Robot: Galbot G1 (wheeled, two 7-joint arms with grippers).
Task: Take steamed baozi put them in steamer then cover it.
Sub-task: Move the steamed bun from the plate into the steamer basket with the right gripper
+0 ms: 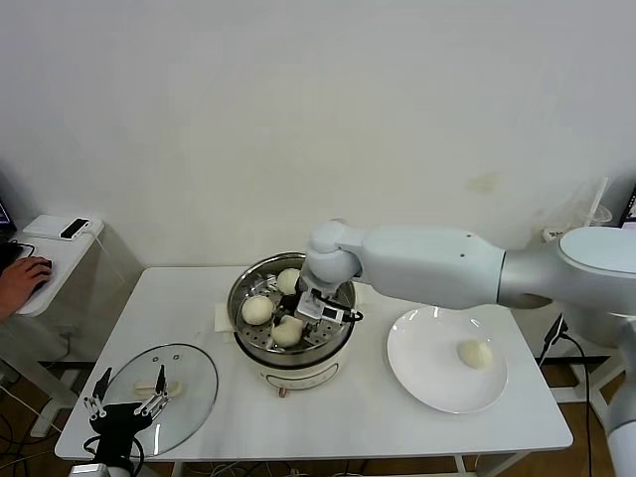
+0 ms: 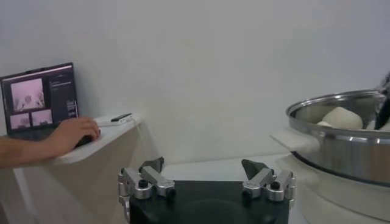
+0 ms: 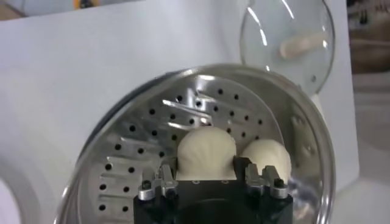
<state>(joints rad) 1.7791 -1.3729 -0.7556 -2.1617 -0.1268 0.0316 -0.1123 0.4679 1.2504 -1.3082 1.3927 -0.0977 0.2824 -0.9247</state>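
Right wrist view, right tool (image 3: 207,176) gripping baozi (image 3: 206,152), steamer (image 3: 146,131)

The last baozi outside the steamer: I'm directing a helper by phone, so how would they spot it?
Start at the white table and find the flat white plate on the robot's right of the steamer. The steamed baozi lies alone on that plate, while the other three sit inside the steamer.

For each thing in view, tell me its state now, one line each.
Round steel steamer: uncovered, three buns inside.
Cream-white bun in gripper: between the right gripper's fingers, low in steamer.
Last cream-white bun: on round white plate.
Clear glass lid: flat on table.
Right gripper: shut on bun.
Left gripper: open, idle near lid.
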